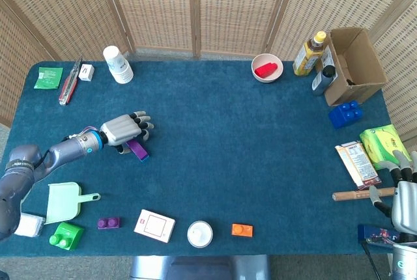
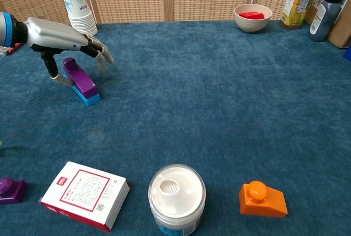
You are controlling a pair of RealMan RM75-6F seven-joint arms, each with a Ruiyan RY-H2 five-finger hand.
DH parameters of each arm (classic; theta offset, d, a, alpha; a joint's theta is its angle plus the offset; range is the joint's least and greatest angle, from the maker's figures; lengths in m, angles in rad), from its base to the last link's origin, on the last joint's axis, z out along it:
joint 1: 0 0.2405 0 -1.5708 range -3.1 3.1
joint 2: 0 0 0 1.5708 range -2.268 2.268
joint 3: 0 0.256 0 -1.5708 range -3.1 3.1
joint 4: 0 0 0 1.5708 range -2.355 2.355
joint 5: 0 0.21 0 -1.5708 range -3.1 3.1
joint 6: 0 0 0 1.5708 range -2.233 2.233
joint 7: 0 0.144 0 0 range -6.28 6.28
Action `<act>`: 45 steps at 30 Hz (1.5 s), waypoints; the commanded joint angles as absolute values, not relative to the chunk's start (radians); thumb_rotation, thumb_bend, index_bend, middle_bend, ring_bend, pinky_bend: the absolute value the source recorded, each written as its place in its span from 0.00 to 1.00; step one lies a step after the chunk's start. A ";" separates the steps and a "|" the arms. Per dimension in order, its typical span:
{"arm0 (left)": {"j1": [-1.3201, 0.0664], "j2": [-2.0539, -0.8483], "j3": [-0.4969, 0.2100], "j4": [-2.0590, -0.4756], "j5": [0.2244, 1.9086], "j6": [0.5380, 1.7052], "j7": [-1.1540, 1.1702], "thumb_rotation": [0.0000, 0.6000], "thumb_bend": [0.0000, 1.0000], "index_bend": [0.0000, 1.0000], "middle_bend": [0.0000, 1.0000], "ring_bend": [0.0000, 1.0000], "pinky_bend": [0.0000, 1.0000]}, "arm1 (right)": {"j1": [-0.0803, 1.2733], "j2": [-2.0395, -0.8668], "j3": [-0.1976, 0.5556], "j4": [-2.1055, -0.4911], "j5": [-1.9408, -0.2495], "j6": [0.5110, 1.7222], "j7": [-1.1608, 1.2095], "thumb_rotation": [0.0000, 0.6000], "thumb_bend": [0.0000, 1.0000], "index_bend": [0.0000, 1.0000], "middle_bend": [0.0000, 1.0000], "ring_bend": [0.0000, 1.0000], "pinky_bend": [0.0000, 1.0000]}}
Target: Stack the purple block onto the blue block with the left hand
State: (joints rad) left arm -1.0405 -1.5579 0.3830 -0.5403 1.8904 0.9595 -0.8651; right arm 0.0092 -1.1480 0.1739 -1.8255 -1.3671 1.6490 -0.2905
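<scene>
Blue carpeted desk [image 1: 215, 156] carries the purple block [image 2: 81, 79] seated atop the blue block [image 2: 90, 99], long axes aligned. Just above its far end hovers the left hand [image 2: 64, 39], fingers spread, gripping nothing. Withdrawal stays level. Right hand [image 1: 404, 195] idles far away, fingers apart.

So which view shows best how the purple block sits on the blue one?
Chest view: the purple block lies on the blue block, seen side-on. Head view shows it from above, partly under the left hand.
</scene>
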 commanded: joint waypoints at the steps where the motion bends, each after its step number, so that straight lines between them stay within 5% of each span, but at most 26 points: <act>1: -1.044 -1.549 0.376 -0.553 1.883 0.959 -0.868 1.00 0.35 0.13 0.07 0.00 0.00 | 0.008 -1.148 0.174 -1.824 -1.368 1.651 -0.289 1.00 0.28 0.32 0.17 0.00 0.08; 7: -1.048 -1.523 0.356 -0.595 1.866 0.974 -0.874 1.00 0.35 0.06 0.05 0.00 0.00 | 0.003 -1.145 0.172 -1.823 -1.373 1.656 -0.278 1.00 0.28 0.32 0.17 0.00 0.08; 30: -0.951 -1.353 0.227 -0.957 1.713 1.056 -0.776 0.99 0.34 0.07 0.06 0.00 0.00 | 0.006 -1.150 0.168 -1.773 -1.399 1.641 -0.198 1.00 0.28 0.32 0.17 0.00 0.08; 32: -0.932 -1.351 0.217 -0.993 1.691 1.046 -0.749 0.94 0.33 0.07 0.06 0.00 0.00 | 0.009 -1.153 0.166 -1.766 -1.401 1.634 -0.188 1.00 0.28 0.32 0.17 0.00 0.08; 39: -0.886 -1.385 0.162 -1.010 1.618 1.023 -0.672 0.53 0.31 0.09 0.06 0.00 0.00 | 0.003 -1.151 0.166 -1.755 -1.402 1.639 -0.165 1.00 0.28 0.32 0.17 0.00 0.08; 45: -0.863 -1.455 0.126 -0.941 1.593 1.011 -0.678 0.37 0.30 0.11 0.06 0.00 0.00 | -0.006 -1.145 0.165 -1.754 -1.401 1.646 -0.154 1.00 0.28 0.33 0.17 0.00 0.08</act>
